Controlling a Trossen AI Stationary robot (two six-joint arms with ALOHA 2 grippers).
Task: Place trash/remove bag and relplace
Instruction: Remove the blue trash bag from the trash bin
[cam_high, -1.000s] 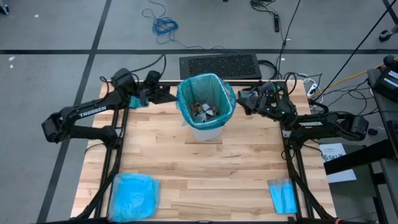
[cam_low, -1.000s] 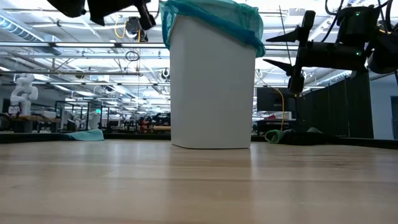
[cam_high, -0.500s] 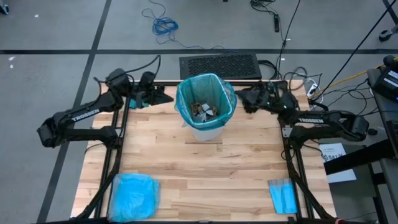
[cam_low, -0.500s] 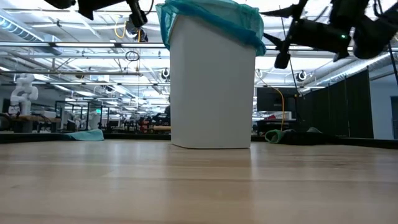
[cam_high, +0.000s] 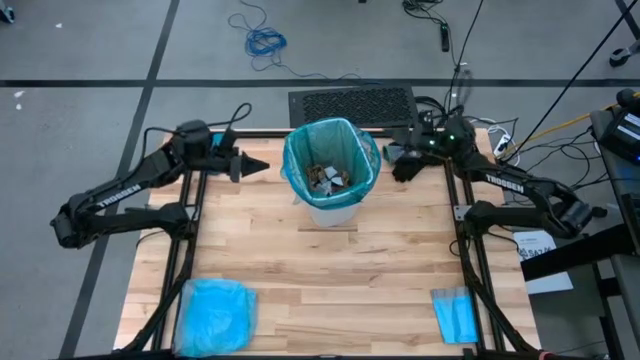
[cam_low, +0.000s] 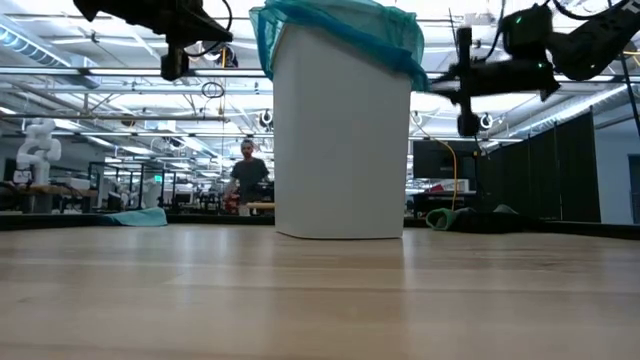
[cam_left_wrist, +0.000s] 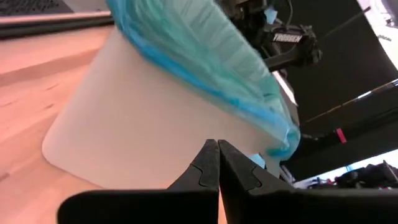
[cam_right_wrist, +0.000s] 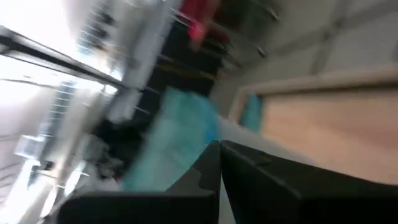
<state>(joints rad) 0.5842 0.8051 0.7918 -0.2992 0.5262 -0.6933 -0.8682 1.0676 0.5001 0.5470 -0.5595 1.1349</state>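
Note:
A white bin (cam_high: 330, 205) stands upright at the table's far middle, lined with the teal bag (cam_high: 371, 160), whose edge is folded over the rim. The trash (cam_high: 327, 178) lies inside as several crumpled scraps. My left gripper (cam_high: 262, 166) is shut and empty, level, left of the bin and pointing at it. In the left wrist view its fingers (cam_left_wrist: 217, 149) face the bin wall (cam_left_wrist: 143, 143) below the bag's overhang (cam_left_wrist: 249, 99). My right gripper (cam_high: 397, 172) is shut just right of the bin's rim, a small gap from the bag (cam_right_wrist: 180, 130).
A paler blue plastic bag (cam_high: 215, 312) lies at the table's near left corner. A small folded blue sheet (cam_high: 455, 315) lies at the near right. A black mat (cam_high: 352, 104) sits beyond the far edge. A person (cam_low: 247, 175) stands in the room far behind.
My right gripper has shut from wide open. Its hand has risen and swung toward the table's far edge, staying beside the bin's right rim. My left gripper has drawn back from the bin toward the table's left edge and tipped toward level. The bin and bag have kept still.

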